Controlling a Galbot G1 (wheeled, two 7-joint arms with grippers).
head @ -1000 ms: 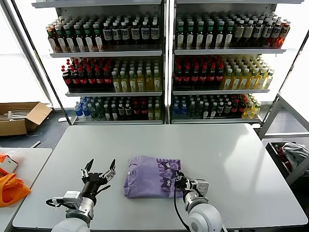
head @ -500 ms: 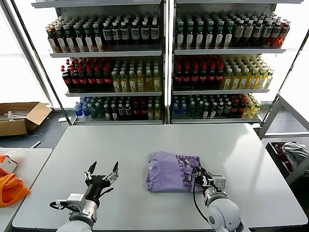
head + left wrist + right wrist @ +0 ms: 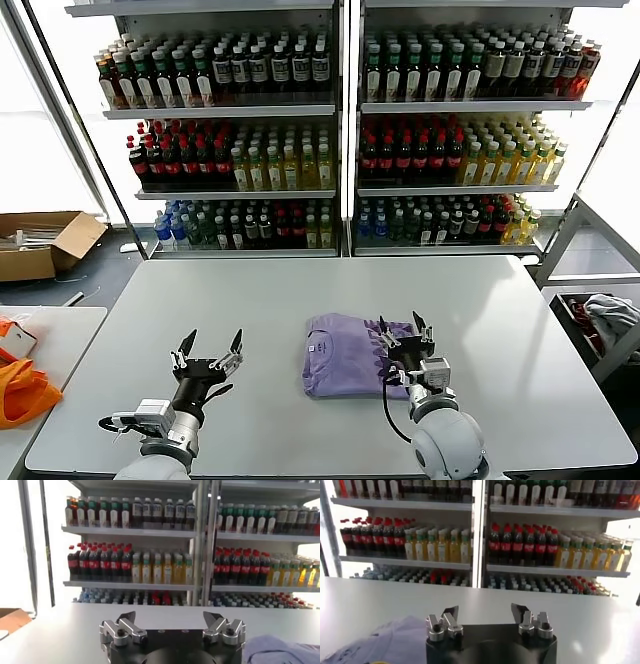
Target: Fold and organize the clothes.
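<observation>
Folded T-shirt [image 3: 345, 355] lies flat on table [image 3: 300, 290] — both grippers, right [image 3: 403, 335] and left [image 3: 207, 350], spread apart, holding nothing

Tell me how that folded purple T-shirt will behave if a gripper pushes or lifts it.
The T-shirt is soft cloth folded into a flat stack, so it would likely droop and come unfolded if lifted by one edge. Pushed across the smooth white table, it probably slides but may bunch up. It looks light, and lying flat it should neither roll nor tip.
</observation>
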